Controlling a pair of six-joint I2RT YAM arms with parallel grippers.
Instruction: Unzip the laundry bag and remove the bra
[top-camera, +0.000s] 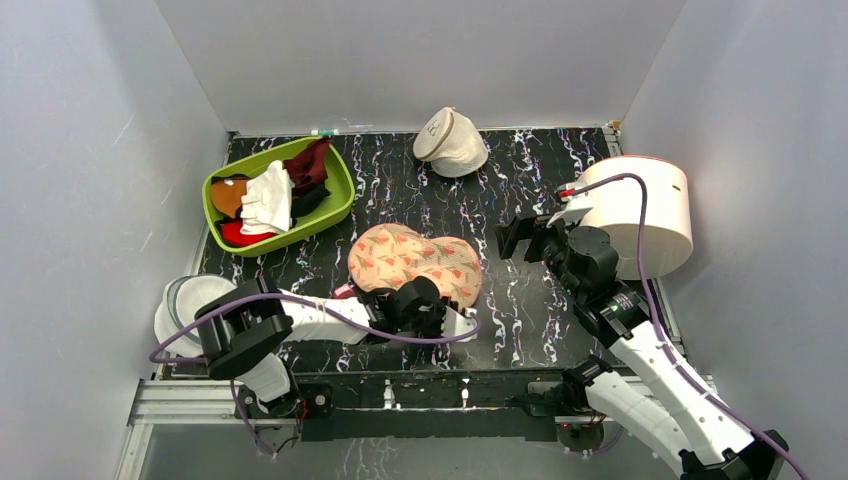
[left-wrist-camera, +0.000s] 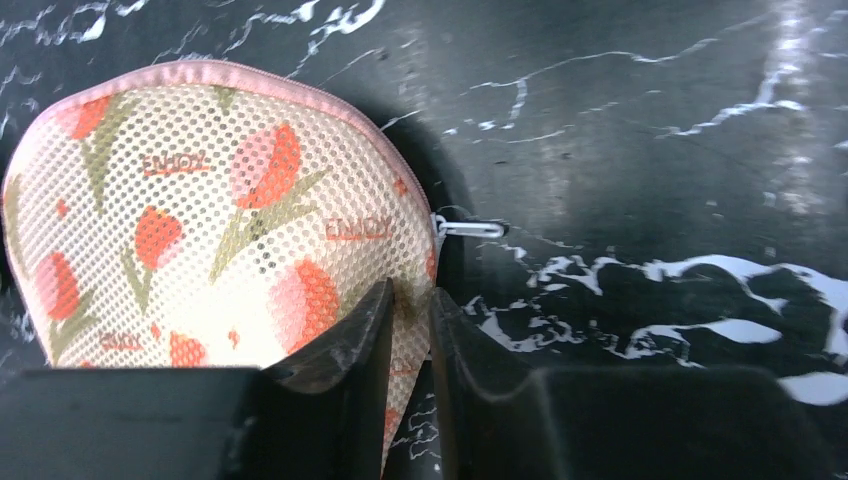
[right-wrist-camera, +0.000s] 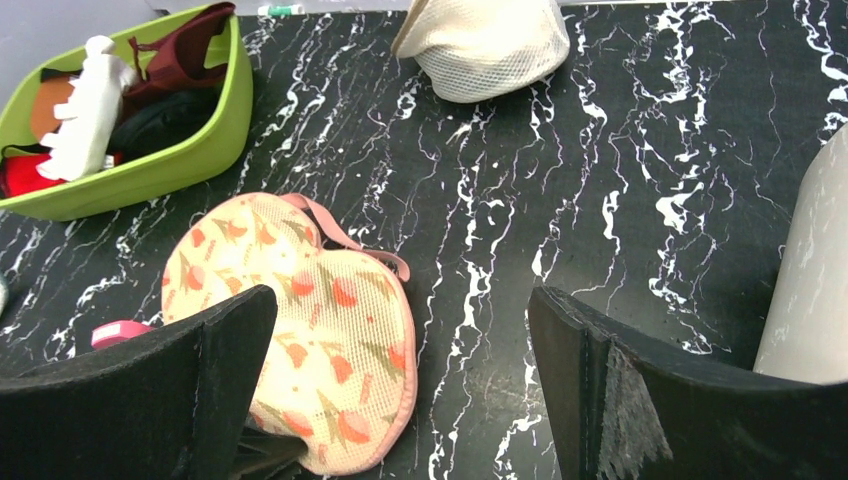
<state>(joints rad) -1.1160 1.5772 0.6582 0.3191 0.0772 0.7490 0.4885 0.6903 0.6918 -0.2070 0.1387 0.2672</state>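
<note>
Nearest: left gripper (left-wrist-camera: 412, 300) of mine pinches laundry bag (left-wrist-camera: 200, 210) rim; right gripper (right-wrist-camera: 402, 300) agape; green bin (top-camera: 332, 214) holds clothes (top-camera: 268, 198); bag lies crosswise

Left fingers (top-camera: 441, 302) at laundry bag (top-camera: 410, 255) edge

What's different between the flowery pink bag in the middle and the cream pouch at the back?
The laundry bag is peach-pink with red-orange flowers; the cream pouch is plain, with a round label. The laundry bag lies flat and two-lobed; the cream pouch stands up as a dome. The laundry bag has the left tool at its near edge; the cream pouch sits alone near the far wall. Both are mesh.
</note>
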